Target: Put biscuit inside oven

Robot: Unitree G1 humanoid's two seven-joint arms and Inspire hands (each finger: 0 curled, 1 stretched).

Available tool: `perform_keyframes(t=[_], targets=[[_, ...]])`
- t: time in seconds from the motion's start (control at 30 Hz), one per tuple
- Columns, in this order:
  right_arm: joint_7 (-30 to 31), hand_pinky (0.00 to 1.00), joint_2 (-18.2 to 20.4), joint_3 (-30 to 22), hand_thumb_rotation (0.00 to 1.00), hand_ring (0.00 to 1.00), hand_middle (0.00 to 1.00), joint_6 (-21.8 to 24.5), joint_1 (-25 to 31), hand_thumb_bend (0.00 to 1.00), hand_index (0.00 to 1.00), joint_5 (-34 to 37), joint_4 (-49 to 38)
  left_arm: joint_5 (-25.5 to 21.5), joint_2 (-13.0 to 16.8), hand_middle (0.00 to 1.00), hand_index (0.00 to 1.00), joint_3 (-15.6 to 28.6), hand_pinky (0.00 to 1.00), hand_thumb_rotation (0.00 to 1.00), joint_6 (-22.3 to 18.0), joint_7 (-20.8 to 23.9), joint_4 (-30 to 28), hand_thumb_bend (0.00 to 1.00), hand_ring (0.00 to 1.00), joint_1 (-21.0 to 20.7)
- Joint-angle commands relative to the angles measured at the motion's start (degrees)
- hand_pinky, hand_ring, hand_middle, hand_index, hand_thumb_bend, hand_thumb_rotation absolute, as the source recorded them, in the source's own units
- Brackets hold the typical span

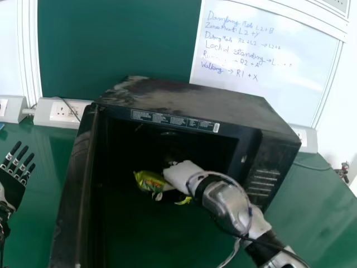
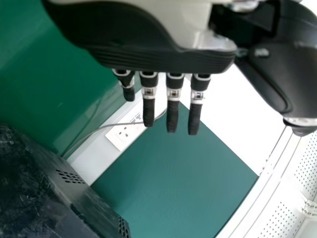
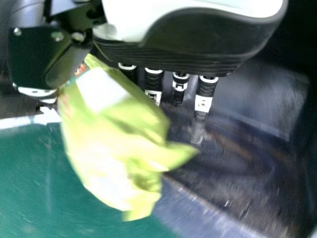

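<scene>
My right hand point(image 1: 183, 174) is inside the front opening of the black oven point(image 1: 201, 103), whose door stands swung out on the left. A yellow-green biscuit packet point(image 1: 149, 181) is at its fingers, within the oven mouth. In the right wrist view the packet point(image 3: 114, 134) hangs from between the thumb and the fingers of the right hand point(image 3: 188, 49), above the oven's front edge. My left hand point(image 1: 12, 181) is over the table left of the oven, fingers straight; the left wrist view has the same hand point(image 2: 148, 57) holding nothing.
The oven's open door point(image 1: 72, 195) juts toward me along the left of the opening. Behind the oven are socket boxes point(image 1: 61, 111) with a cable and a whiteboard point(image 1: 262, 61). The green table point(image 1: 312, 212) extends to the oven's right.
</scene>
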Motion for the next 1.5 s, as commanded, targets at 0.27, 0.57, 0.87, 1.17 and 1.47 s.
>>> perform_keyframes(t=[0.27,0.57,0.87,1.17,1.47], targets=[[12.0,0.50,1.3,-5.2,0.00,0.59,0.51,6.9,-0.9,0.53,0.48,11.4,-0.2,-0.6,0.3,0.81,0.78,-0.6,0.83,0.18,0.2,0.6,-0.2,0.58,0.82,-0.7],[11.9,0.62,1.2,-9.1,0.10,0.68,0.63,5.7,-3.1,0.52,0.48,19.5,7.8,-0.4,0.2,0.80,0.76,-0.8,0.82,0.19,0.0,0.7,-0.6,0.56,0.82,-0.6],[12.0,0.64,1.0,-8.7,0.13,0.71,0.69,7.3,-4.4,0.52,0.49,20.8,9.7,-0.7,0.2,0.80,0.76,-0.9,0.83,0.20,0.2,1.3,-1.1,0.54,0.81,-0.7],[11.3,0.59,1.6,-8.7,0.14,0.63,0.64,7.6,-3.9,0.51,0.49,21.1,9.8,-0.9,0.1,0.86,0.80,-1.0,0.91,0.20,0.1,1.9,-1.5,0.51,0.88,-0.7],[4.7,0.55,2.7,-9.3,0.12,0.63,0.65,11.0,-1.4,0.51,0.49,19.4,6.5,-0.7,0.2,0.88,0.82,-1.3,0.94,0.21,0.1,2.0,-1.7,0.49,0.90,-0.7]])
